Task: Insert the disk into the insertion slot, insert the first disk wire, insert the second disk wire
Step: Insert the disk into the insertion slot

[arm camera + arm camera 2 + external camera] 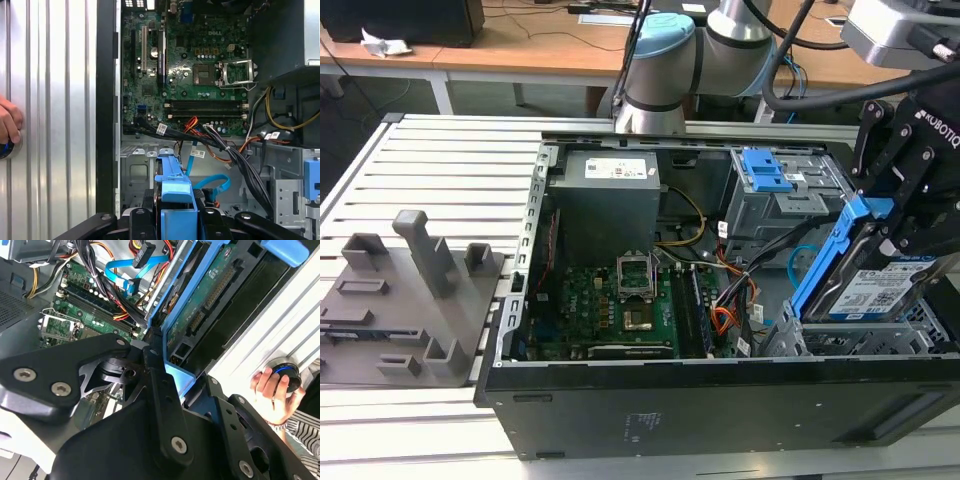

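My gripper (898, 232) is shut on the disk (876, 291), a silver drive with a white label in a bright blue carrier (832, 256). The disk hangs tilted, one end raised, just over the insertion slot (840, 343), a low perforated metal bay at the case's front corner on the exterior view's right. In the second wrist view the disk's green circuit side (209, 296) and blue frame (169, 310) stand beyond my black fingers (162, 390). In the first wrist view the carrier (174, 184) sits above the bay's metal floor (134, 171). A loose blue cable (214, 183) lies beside it.
The open black case (620, 415) holds a motherboard (605, 305), a power supply (605, 200) and a taller grey cage with a blue latch (765, 172). Bundled wires (220, 145) run beside the bay. A person's hand (274, 390) rests on a knob outside the case. Grey fixtures (415, 290) stand on the exterior view's left.
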`<state>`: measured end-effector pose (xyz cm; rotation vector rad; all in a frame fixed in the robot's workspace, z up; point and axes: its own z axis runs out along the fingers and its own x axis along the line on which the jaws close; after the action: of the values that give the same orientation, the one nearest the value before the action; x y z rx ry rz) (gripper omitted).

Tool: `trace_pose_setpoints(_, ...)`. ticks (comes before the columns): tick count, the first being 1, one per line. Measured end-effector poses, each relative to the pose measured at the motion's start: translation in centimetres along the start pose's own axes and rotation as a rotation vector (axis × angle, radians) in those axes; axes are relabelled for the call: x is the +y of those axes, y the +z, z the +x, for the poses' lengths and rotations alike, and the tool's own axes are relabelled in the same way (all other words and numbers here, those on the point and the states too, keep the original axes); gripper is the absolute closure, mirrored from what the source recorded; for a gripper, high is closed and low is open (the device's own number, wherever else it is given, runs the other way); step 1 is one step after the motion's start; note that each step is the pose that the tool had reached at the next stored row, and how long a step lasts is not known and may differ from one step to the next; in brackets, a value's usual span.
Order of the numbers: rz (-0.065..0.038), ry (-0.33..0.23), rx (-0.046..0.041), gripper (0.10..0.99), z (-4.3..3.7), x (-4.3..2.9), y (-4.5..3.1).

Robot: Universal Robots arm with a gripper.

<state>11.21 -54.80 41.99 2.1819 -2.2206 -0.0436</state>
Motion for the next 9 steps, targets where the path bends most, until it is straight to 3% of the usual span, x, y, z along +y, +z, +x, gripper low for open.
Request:
trace_pose_setpoints(4,0.0,0.0,0.0,0.722,0.0,-0.01,0.23)
trace_pose_setpoints(9,0.0,0.0,0.0,0.722,0.0,-0.04,1.08)
